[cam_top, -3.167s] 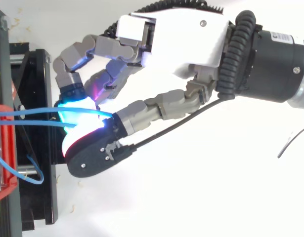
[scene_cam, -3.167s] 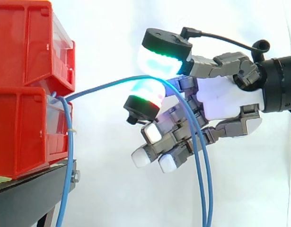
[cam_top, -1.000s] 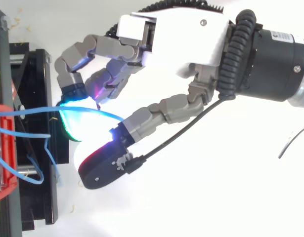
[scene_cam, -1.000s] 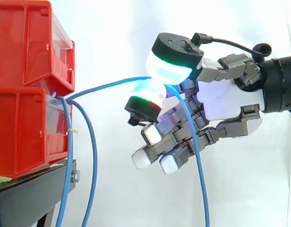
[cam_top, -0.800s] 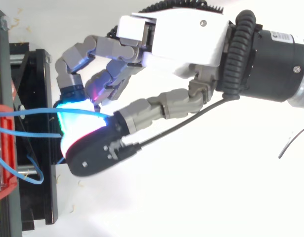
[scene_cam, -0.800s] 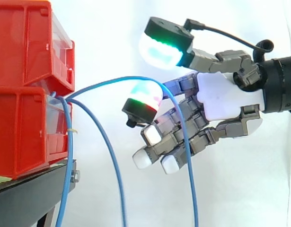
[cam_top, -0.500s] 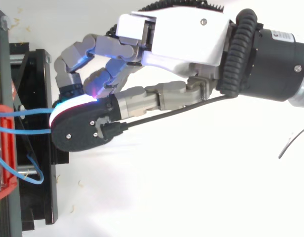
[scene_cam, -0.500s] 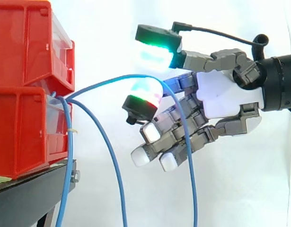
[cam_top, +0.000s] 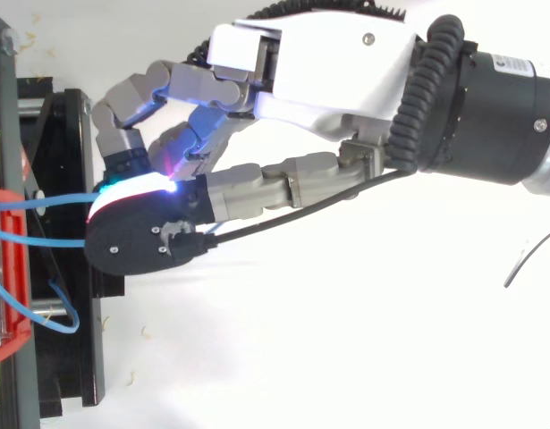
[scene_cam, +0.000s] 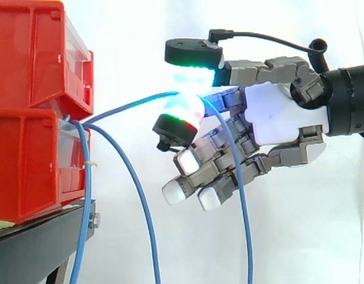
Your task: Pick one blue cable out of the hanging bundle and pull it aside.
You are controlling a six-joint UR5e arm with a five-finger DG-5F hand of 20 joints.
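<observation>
Blue cable (scene_cam: pixel 134 105) is pinched between thumb and finger of the robot hand (scene_cam: pixel 282 118); a firm hold is advised, with the pull directed toward 3 o'clock.

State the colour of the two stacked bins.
The bins are red, clearest in the side view.

The bins (scene_cam: pixel 34 71) stand left, the hand (scene_cam: pixel 276 118) right, a cable (scene_cam: pixel 125 106) running between them.
</observation>
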